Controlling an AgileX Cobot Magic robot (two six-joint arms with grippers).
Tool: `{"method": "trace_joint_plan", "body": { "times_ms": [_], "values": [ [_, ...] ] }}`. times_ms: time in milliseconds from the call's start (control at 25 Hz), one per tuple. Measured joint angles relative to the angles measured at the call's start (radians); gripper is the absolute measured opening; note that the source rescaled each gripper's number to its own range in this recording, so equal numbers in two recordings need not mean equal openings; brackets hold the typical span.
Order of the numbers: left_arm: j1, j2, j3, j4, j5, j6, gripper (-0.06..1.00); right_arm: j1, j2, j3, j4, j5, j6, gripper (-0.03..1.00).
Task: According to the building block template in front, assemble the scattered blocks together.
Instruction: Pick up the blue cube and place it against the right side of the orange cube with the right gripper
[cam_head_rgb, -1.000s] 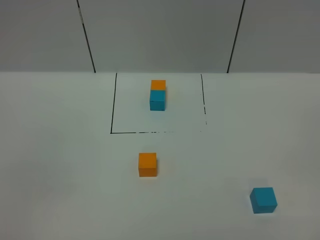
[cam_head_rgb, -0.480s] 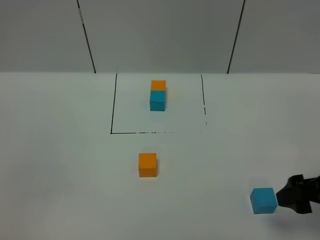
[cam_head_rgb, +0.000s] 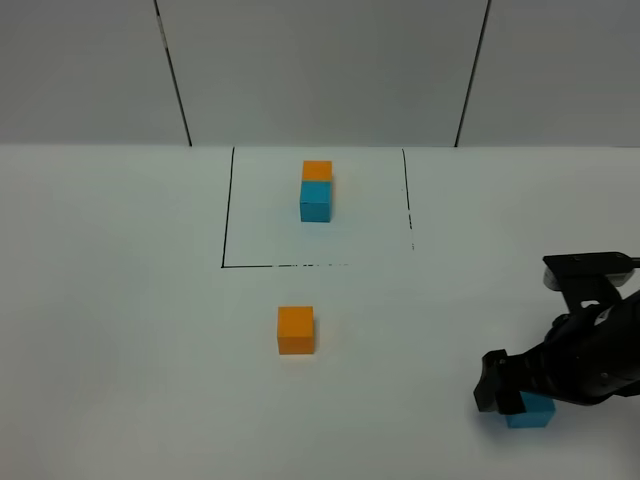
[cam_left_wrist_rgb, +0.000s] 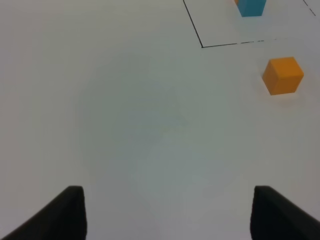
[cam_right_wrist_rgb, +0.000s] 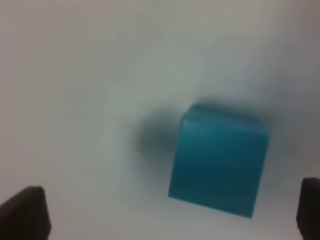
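The right tool (cam_head_rgb: 515, 392) has just swung in over the cyan cube (cam_right_wrist_rgb: 218, 160), jaws wide apart, cube beneath them; a grab looks imminent. Left tool (cam_left_wrist_rgb: 167, 212) hangs apart, empty.

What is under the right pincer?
The loose cyan cube, sitting on the white table. The high view shows only its lower edge, the right pincer covering the rest; the wrist view shows it uncovered.

Table (cam_head_rgb: 120, 330): the left half is bare surface with free passage. The orange cube (cam_head_rgb: 295, 329) stands alone with room on all sides, well apart from the 2 joined cubes (cam_head_rgb: 316, 190) behind it. The right arm (cam_head_rgb: 590, 360) blocks the near right corner. Its gripper (cam_head_rgb: 515, 392) straddles the blue cube (cam_right_wrist_rgb: 217, 160), with a gap on each side. The left gripper (cam_left_wrist_rgb: 167, 215) has bare table between its fingers and ahead.
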Motion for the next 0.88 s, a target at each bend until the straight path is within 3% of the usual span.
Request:
{"method": "trace_joint_plan", "body": {
  "times_ms": [320, 720, 880],
  "values": [
    [0.0, 0.0, 0.0, 0.0, 0.0, 0.0, 0.49, 0.017, 0.151, -0.04, -0.13, -0.025, 0.144, 1.0],
    [0.0, 0.0, 0.0, 0.0, 0.0, -0.001, 0.49, 0.017, 0.239, -0.054, -0.158, -0.065, 0.185, 0.99],
    [0.0, 0.0, 0.0, 0.0, 0.0, -0.001, 0.49, 0.017, 0.251, -0.059, -0.175, -0.056, 0.192, 0.87]
  ]
}}
